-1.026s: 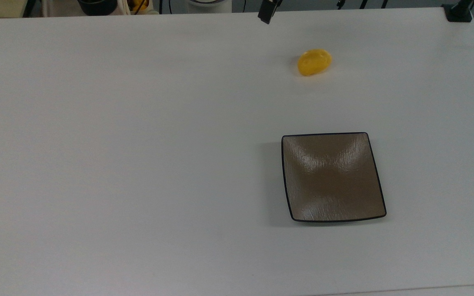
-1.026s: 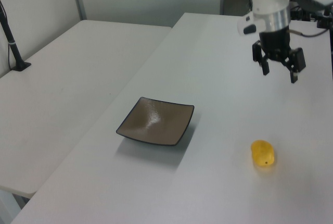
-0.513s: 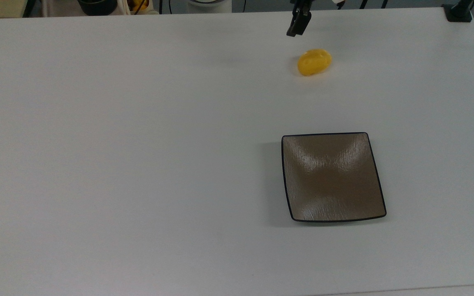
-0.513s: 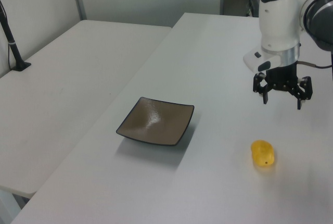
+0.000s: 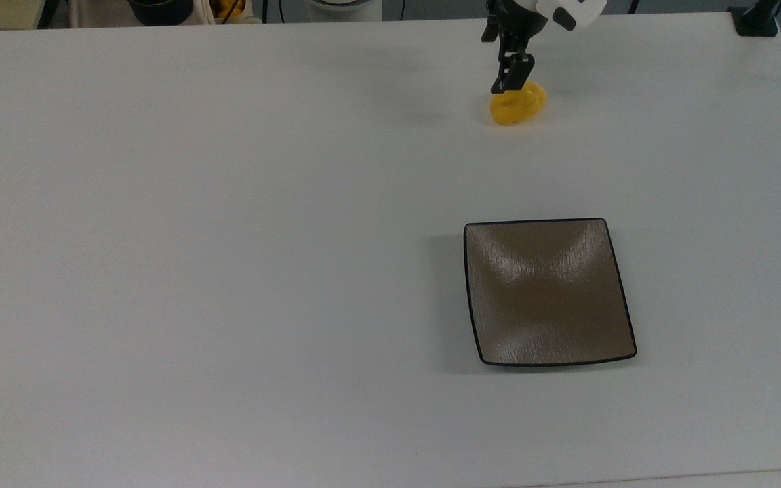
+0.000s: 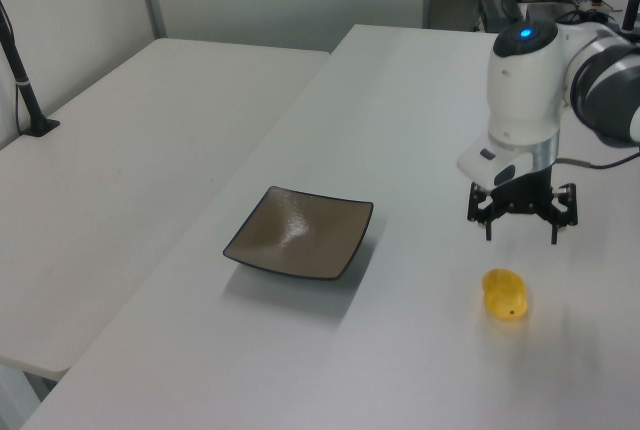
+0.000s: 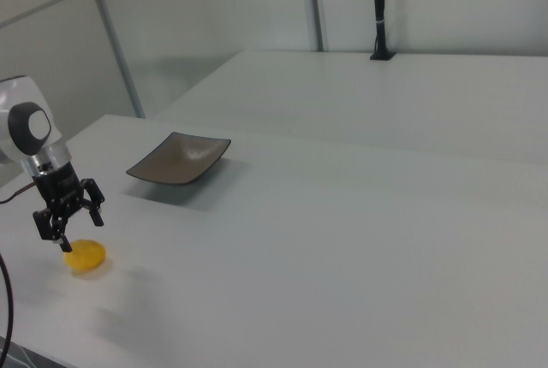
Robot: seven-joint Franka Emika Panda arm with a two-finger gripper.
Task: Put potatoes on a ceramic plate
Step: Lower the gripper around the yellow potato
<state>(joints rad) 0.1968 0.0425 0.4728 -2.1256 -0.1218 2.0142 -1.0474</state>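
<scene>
White laminate covers the bench (image 5: 228,237), and a second pale surface runs alongside it in the left view and the right view.

1. Potato (image 5: 518,105) (image 6: 505,293) (image 7: 85,255): I see one small bright-yellow oval lying directly on the bench, near the far edge in the top view. It is not on the plate.

2. Ceramic plate (image 5: 548,291) (image 6: 299,233) (image 7: 179,159): square, shallow, brown-taupe with a thin dark rim, resting flat on the bench. It stands well apart from the potato, below it in the top view, to the left view's left of it, and to the right view's right of it. Nothing lies in it.

3. Gripper (image 6: 521,227) (image 7: 62,224) (image 5: 514,76): I read the jaws as spread, with a clear gap between the two black fingers in the left view. They point down and hang above the potato without touching it; in the left view the fingertips sit just above the potato, and in the right view the nearer fingertip is close over its top. In the top view one black finger overlaps the potato's upper edge. Nothing is held.

4. Arm: the white wrist housing (image 6: 523,85) rises above the gripper, with a blue indicator light (image 6: 526,33) on top in the left view.

5. Surroundings: a black post (image 7: 378,8) stands on the neighbouring surface in the right view.
</scene>
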